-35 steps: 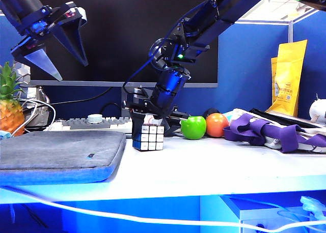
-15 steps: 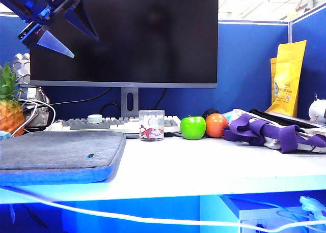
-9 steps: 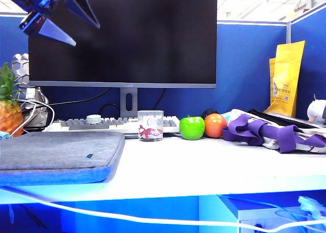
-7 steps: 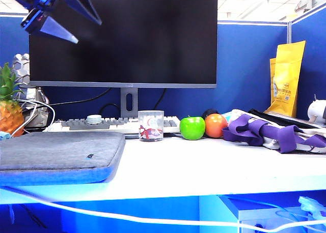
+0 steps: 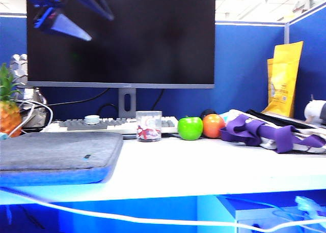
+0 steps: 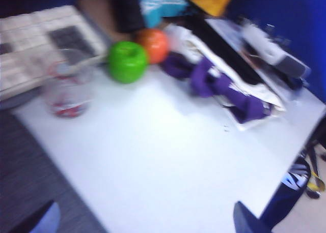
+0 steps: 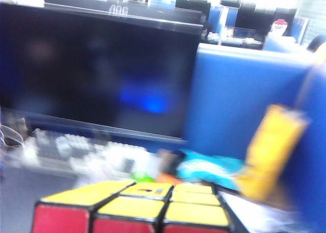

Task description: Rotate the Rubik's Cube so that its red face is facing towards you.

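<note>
Lifted off the desk, the Rubik's Cube (image 7: 135, 207) rides gripped in the right claw; left claw (image 5: 76, 14) gapes overhead.

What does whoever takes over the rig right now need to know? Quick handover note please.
Left gripper: open, empty, up high at the left of the exterior view in front of the monitor.
Right gripper: out of the exterior view; its fingers don't show in the right wrist view, but it is holding the cube.
Rubik's Cube: off the desk, close under the right wrist camera, high enough to face the monitor; yellow face up, red face towards that camera.
Glass cup, green apple and orange one stand by the keyboard.
Done: cube lifted.
Left: set it down with red facing front.
</note>
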### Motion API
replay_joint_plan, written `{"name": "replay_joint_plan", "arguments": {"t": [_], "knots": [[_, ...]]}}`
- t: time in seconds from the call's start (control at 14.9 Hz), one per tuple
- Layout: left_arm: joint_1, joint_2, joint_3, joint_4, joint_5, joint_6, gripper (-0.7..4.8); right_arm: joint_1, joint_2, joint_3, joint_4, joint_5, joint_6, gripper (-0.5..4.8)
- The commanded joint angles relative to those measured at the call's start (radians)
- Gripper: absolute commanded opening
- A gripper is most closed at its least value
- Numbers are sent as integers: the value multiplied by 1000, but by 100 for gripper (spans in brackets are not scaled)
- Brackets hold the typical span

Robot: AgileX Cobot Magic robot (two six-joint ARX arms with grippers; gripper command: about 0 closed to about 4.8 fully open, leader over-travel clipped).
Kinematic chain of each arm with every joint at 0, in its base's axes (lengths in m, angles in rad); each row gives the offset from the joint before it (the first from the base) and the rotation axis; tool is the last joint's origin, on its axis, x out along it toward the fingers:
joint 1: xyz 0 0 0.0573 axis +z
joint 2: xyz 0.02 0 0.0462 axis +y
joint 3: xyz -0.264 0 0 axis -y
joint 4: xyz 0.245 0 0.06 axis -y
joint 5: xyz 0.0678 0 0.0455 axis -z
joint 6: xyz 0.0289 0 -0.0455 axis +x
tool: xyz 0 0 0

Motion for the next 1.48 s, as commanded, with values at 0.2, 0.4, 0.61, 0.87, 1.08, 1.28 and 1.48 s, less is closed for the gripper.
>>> {"name": "replay_joint_plan", "arguments": {"t": [0.2,0.4,0.61,0.87,1.08,1.28,1.48], "knots": [[-80,-4,-9,64,-132,14,479,0,134,-779,1118,-94,159,-1],[-80,-4,-26,97,-142,-4,479,-3,516,-818,1508,-137,137,-1],[-80,-4,-52,101,-154,-3,479,-38,817,-809,1752,-184,150,-1],[-80,-2,-203,333,-147,-64,479,-117,1000,-675,1585,-328,306,-1],[-80,5,-222,354,-149,-68,479,-116,1076,-549,1398,-394,314,-1],[-80,5,-222,353,-149,-68,479,-116,1143,-529,1380,-398,319,-1],[-80,5,-223,345,-150,-73,479,-116,1196,-529,1388,-406,334,-1]]}}
